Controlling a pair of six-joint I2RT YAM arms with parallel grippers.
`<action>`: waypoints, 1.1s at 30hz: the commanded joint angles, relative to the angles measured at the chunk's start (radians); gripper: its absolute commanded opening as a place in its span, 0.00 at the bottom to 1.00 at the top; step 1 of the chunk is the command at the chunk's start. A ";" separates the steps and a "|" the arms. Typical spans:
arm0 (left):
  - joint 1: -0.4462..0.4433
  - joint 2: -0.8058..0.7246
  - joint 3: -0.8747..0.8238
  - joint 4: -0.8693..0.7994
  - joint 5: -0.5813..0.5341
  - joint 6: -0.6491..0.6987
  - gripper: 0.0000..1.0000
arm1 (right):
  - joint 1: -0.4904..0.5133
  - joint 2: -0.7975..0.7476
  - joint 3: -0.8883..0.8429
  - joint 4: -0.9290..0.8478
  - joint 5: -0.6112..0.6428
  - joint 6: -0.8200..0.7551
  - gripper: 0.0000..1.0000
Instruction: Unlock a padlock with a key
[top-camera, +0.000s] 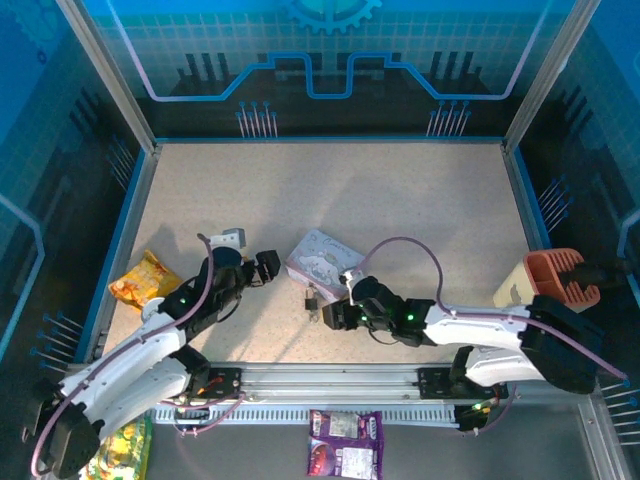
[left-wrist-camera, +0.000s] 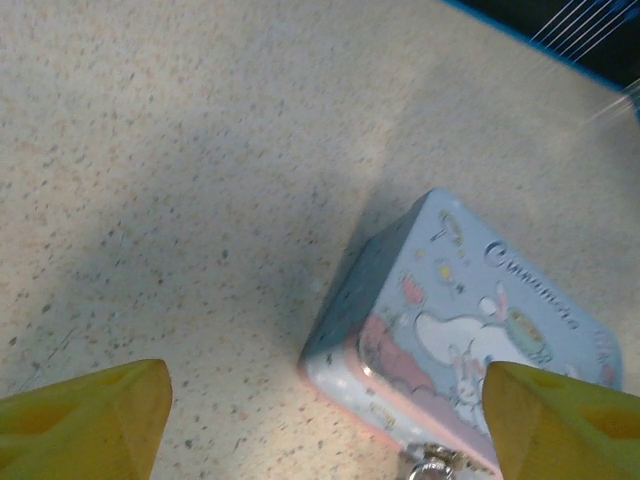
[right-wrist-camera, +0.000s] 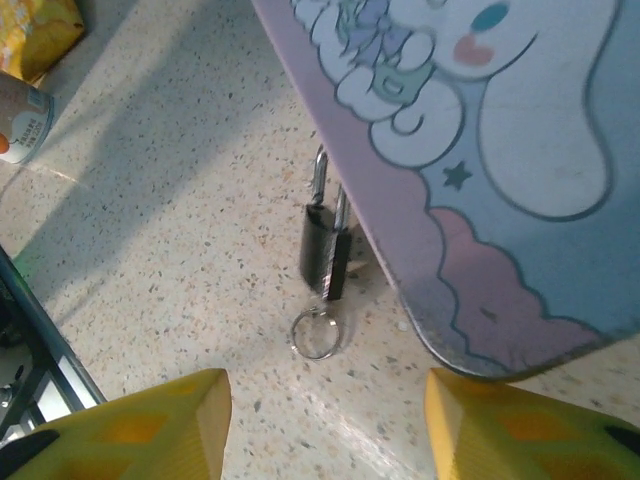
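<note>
Two white-and-black arms reach in from the near edge over a speckled beige table (top-camera: 400, 190). Near the middle of it lies a pale blue-grey rectangular tin (top-camera: 322, 262) with a cartoon rabbit print and a pink rim.

At the tin's 7 o'clock, just beside its rim, lies the tiny padlock (top-camera: 311, 297), with a dark blocky body and a thin silvery loop shackle. Seen from the right wrist, it lies flat with the shackle pointing to 12 o'clock, right against the tin's edge. I can't make out a key. The lock is too small for me to tell whether one sits in it. A small silvery wire ring (right-wrist-camera: 316, 333) lies on the table at the padlock's 6 o'clock.

The left gripper (top-camera: 262, 268) hovers at the tin's 9 o'clock. Its yellow fingertips (left-wrist-camera: 85, 420) are spread wide, with nothing between them but table and a corner of the tin.

The right gripper (top-camera: 335, 312) sits at the padlock's 4 o'clock. Its yellow fingers (right-wrist-camera: 130, 425) are parted over bare table and hold nothing. The padlock lies ahead of them at 12 o'clock, near but not touching.

A crinkled yellow snack bag (top-camera: 145, 280) lies at the table's 9 o'clock edge.
</note>
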 joint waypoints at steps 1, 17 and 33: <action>0.040 0.061 0.054 -0.042 0.099 0.035 0.79 | 0.005 0.070 0.058 0.033 -0.033 0.025 0.55; 0.072 0.272 0.134 0.036 0.151 0.084 0.82 | -0.102 0.155 0.137 -0.010 -0.076 0.012 0.56; 0.129 0.348 0.189 0.042 0.189 0.078 0.84 | -0.253 -0.024 0.091 -0.060 -0.016 -0.027 0.54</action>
